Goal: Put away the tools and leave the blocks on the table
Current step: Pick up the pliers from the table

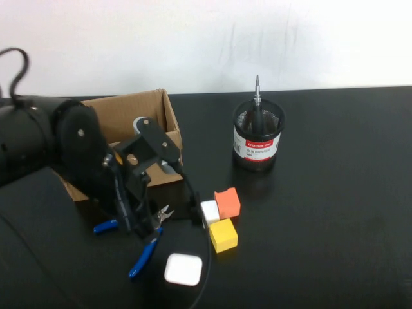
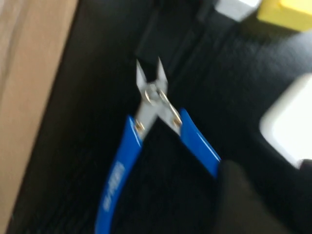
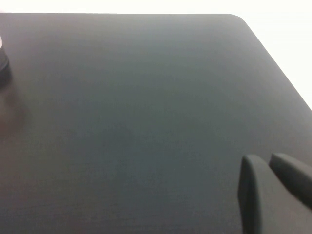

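The blue-handled pliers (image 1: 149, 243) lie on the black table (image 1: 335, 219) with handles spread; they also show in the left wrist view (image 2: 153, 105). My left gripper (image 1: 138, 222) hangs just above them, open and empty. The black-handled screwdriver (image 1: 256, 103) stands in a black mesh cup (image 1: 259, 138). The scissors are out of view. The orange block (image 1: 227, 202), white block (image 1: 210, 212) and yellow block (image 1: 223, 235) sit together right of the pliers. My right gripper (image 3: 265, 158) is shut and empty over bare table, outside the high view.
An open cardboard box (image 1: 122, 109) stands behind the left arm, close to the pliers (image 2: 29, 87). A flat white rounded-square case (image 1: 183, 268) lies in front of the pliers. The right wrist view shows the table's far corner (image 3: 234, 19).
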